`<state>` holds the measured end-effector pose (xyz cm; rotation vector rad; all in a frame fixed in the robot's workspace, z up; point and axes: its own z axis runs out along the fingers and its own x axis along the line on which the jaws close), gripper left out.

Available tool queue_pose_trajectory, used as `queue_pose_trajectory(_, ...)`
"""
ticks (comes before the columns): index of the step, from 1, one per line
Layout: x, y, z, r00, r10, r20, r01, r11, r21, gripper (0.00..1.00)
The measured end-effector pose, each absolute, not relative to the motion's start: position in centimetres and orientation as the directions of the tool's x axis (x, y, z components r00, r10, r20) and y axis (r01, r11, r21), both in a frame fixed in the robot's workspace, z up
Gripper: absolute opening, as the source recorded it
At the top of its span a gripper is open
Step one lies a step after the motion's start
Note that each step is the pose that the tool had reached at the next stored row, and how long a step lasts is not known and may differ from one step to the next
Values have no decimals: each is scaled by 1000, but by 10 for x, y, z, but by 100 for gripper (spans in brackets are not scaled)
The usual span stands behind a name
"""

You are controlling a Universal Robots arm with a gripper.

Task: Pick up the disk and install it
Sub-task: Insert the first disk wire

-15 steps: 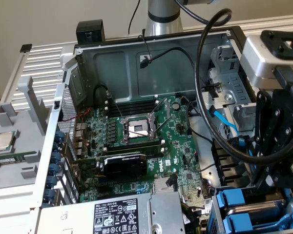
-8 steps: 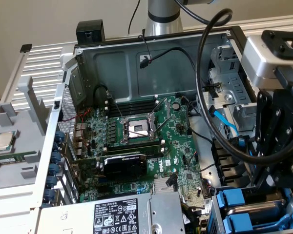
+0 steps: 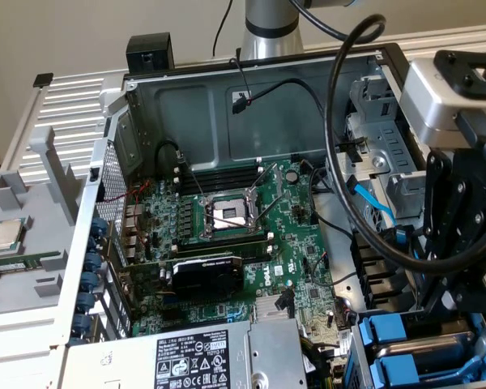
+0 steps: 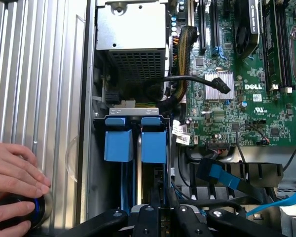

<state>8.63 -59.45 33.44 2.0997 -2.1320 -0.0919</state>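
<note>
- Disk [image 4: 153, 146] is slotted in the drive cage [image 4: 133, 111] along the case wall [image 4: 82, 98], right beside another blue carrier [image 4: 118, 145].
- My gripper [image 4: 163, 210] hangs just over it with the jaws pinched nearly closed. I can't tell if they clamp it.
- A person's hand [image 4: 15, 182] sits outside that wall.

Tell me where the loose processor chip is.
The chip lies at the exterior view's far left, outside the computer case, on a grey tray beside a green circuit strip.
</note>
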Motion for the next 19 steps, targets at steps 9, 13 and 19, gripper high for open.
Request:
queue_pose_trajectory(9, 85, -594, 334, -11, -998, 61, -989, 19, 146, 17)
queue_pose_trajectory(13, 85, -594, 333, -11, -998, 61, -989, 20, 145, 17)
queue_pose_trajectory(19, 85, -594, 333, -11, -998, 60, -989, 20, 145, 17)
